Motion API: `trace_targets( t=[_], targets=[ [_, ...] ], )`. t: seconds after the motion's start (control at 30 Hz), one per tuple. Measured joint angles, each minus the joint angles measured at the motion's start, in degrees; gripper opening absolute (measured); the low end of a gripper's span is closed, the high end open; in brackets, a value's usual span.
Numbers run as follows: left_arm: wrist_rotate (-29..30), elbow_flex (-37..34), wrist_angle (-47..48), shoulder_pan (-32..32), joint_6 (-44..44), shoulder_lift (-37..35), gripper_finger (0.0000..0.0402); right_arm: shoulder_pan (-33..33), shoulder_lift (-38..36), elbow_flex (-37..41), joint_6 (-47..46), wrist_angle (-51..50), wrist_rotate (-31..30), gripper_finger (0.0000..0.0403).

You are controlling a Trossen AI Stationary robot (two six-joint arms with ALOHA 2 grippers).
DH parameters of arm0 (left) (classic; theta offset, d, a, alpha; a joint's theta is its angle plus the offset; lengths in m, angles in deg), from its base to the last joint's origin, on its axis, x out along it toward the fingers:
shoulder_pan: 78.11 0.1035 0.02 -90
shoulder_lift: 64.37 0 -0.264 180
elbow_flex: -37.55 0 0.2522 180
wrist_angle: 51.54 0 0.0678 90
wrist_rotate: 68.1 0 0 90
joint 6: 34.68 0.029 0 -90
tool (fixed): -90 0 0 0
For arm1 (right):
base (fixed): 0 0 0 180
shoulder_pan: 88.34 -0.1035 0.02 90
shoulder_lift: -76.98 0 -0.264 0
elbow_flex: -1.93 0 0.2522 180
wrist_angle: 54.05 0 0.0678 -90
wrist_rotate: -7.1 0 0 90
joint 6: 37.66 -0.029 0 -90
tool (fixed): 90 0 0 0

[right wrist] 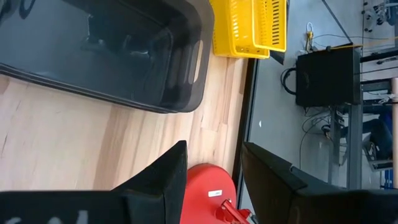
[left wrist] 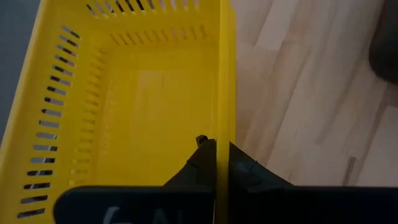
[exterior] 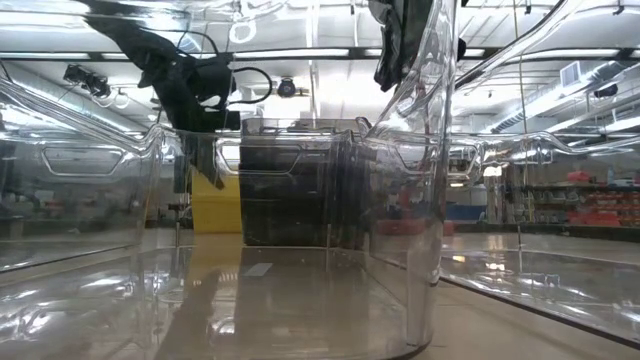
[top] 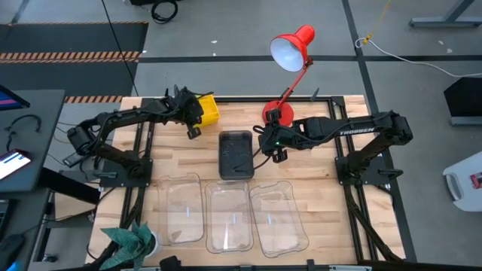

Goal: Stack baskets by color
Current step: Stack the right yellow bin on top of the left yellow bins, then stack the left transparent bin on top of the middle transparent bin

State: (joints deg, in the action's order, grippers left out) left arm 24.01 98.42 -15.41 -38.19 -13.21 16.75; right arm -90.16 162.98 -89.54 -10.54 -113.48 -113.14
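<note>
Left wrist: yellow basket [left wrist: 130,99] cut off.

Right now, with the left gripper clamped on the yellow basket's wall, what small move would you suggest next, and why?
Probably lift slightly. The left gripper is shut on the yellow basket wall at the table's far edge; the right gripper stands open beside the grey basket, holding nothing.

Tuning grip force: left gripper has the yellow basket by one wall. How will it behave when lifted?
Probably light: the yellow basket is thin slotted plastic and looks empty. Held by one wall only, between the left gripper's shut fingers, it will likely hang tilted and may swing. The slotted wall may flex a little, so a moderate squeeze should do; smooth plastic could slip.
</note>
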Motion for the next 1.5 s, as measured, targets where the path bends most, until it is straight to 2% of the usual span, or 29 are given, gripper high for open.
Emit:
trace_targets(
  t=[0.57, 0.77, 0.9, 1.03, 1.17, 1.3, 1.5],
  targets=[
    [0.2, 0.1, 0.3, 0.5, -1.3, -0.2, 0.0158, 0.0, 0.0, 0.0, 0.0, 0.7, 1.2, 0.0156],
    [0.3, 1.3, 0.6, -1.1, -1.2, -7.0, 0.0184, 0.0, 0.0, 0.0, 0.0, 0.6, 1.5, 0.0156],
    [0.2, 1.4, 5.5, -6.0, -2.0, -13.2, 0.0181, 0.4, 0.0, 0.0, -0.2, 0.6, 1.7, 0.0156],
    [-1.2, 1.4, 15.1, -12.9, -8.2, -16.9, 0.0175, 2.0, 0.1, 0.0, -0.9, 0.7, 6.3, 0.0156],
    [-1.9, 1.4, 22.0, -21.5, -16.3, -17.6, 0.0174, 3.8, 0.1, 0.0, -1.3, 2.4, 9.0, 0.0156],
    [0.0, 1.4, 26.0, -28.6, -22.6, -17.5, 0.0174, 5.2, 0.1, 0.0, -0.5, 5.2, 9.7, 0.0156],
    [5.1, 6.8, 32.2, -34.8, -28.8, -17.4, 0.0174, 6.6, 0.1, 0.1, 0.0, 7.8, 13.9, 0.0156]
  ],
)
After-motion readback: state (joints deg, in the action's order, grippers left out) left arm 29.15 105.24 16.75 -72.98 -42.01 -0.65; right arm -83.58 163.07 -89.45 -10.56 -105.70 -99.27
